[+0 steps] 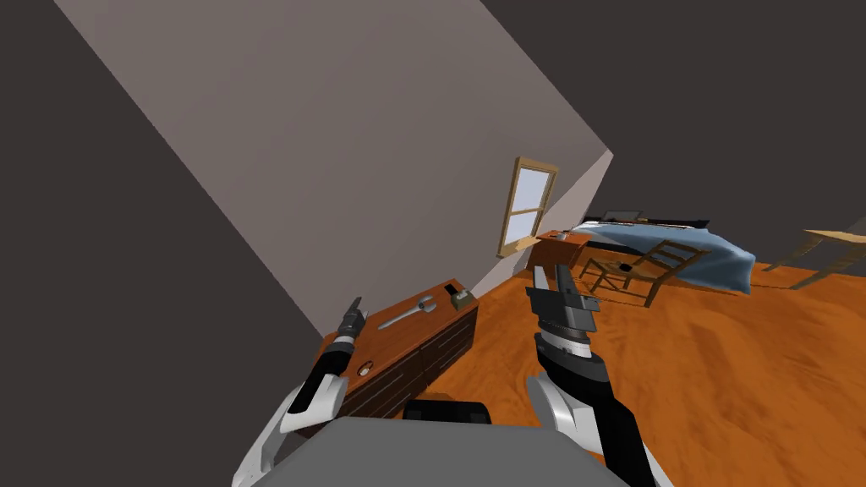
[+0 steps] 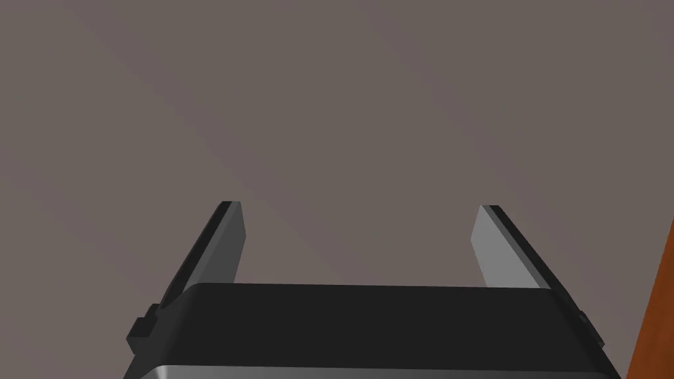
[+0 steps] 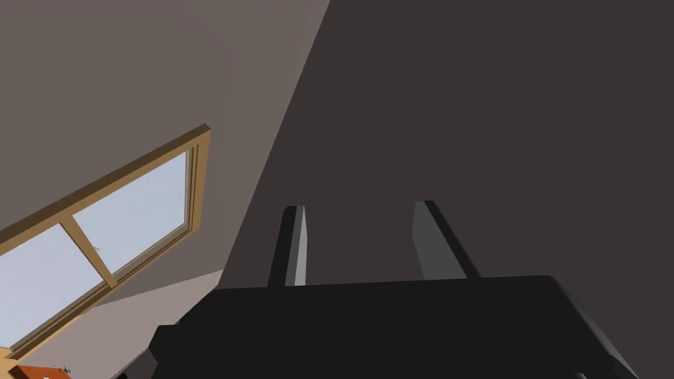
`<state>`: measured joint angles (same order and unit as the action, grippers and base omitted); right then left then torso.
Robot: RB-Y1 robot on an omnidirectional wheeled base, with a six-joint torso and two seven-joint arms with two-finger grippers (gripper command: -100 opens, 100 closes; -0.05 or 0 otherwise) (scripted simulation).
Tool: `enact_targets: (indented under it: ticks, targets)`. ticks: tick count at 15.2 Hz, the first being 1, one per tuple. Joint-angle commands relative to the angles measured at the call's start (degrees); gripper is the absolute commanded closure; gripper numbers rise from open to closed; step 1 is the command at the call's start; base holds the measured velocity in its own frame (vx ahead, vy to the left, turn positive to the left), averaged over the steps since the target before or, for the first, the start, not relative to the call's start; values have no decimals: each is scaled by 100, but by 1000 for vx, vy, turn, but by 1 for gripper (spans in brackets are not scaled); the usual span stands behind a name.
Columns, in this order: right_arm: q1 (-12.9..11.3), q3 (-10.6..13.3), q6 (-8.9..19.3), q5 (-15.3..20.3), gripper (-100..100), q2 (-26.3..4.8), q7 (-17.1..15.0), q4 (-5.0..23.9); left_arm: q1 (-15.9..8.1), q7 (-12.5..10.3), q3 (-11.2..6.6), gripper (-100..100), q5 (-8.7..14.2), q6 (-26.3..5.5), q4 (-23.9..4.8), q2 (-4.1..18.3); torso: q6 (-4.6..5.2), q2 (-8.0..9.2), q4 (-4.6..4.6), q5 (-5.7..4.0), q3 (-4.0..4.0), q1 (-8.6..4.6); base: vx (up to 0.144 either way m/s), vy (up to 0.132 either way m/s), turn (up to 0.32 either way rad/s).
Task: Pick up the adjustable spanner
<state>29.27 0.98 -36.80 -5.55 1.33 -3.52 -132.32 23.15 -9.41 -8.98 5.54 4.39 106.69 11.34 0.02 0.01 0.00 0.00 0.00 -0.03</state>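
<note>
A grey adjustable spanner lies flat on the top of a brown chest of drawers against the wall. My left gripper hovers over the near part of that top, a short way from the spanner's handle end and apart from it. In the left wrist view my left gripper is open and faces the plain grey-brown wall, with nothing between its fingers. My right gripper is raised over the floor beyond the chest, well clear of the spanner. In the right wrist view my right gripper is open and holds nothing.
A small dark box stands at the far end of the chest, and a small round item at the near end. Further off are a window, a low desk, a wooden chair and a blue bed. Orange floor spreads to the right.
</note>
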Motion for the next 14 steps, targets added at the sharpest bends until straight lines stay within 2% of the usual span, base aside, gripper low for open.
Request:
enact_targets:
  ticks: [1, 2, 3, 5, 6, 8, 9, 11, 12, 14]
  targets:
    - [0, 0, 0, 0, 0, 0, 0, 0, -76, -11, -217, -100, 143, -286, -286, 142, 0, 0, 0, 0, 0, 0, -6, -20, -366]
    - [-1, 0, 0, 0, 0, 0, 0, 0, -76, -11, -217, -100, 143, -310, -485, 142, 4, -1, 0, 0, 0, 1, -4, -15, -315]
    - [0, 0, 0, 0, 0, 0, 0, 0, -161, -17, -382, -100, 248, -440, -665, 242, 0, 0, 0, 0, 0, 1, -2, -17, -347]
    - [0, 0, 0, 0, 0, 0, 0, 0, -161, -17, -382, -100, 248, -531, -823, 242, -1, 1, 0, 0, 0, 0, -1, -10, -157]
    - [1, -1, 0, 0, 0, 0, 0, 0, -248, -22, -552, -100, 356, -723, -981, 344, -4, 0, 0, 0, 0, 2, -2, -14, -190]
    - [0, 0, 0, 0, 0, 0, 0, 0, -248, -22, -552, -100, 356, -756, -1170, 344, 2, -1, 1, 0, 0, 1, -1, -10, -224]
    - [0, 0, 0, 0, 0, 0, 0, 0, -336, -28, -725, -100, 466, -987, -1346, 445, -2, -1, 0, 0, 0, 3, 2, -14, -272]
    - [0, 0, 0, 0, 0, 0, 0, 0, -336, -28, -725, -100, 466, -987, -1525, 445, 1, -1, 0, 0, 0, 1, 3, -8, -227]
    - [1, -1, 0, 0, 0, 0, 0, 0, -425, -34, -902, -100, 578, -1221, -1724, 547, -1, -2, 0, 0, -1, 2, 6, -13, -341]
    - [0, 0, 0, 0, 0, 0, 0, 0, -425, -34, -902, -100, 578, -1221, -1886, 547, 0, -3, 0, 0, -2, 1, 7, -5, -196]
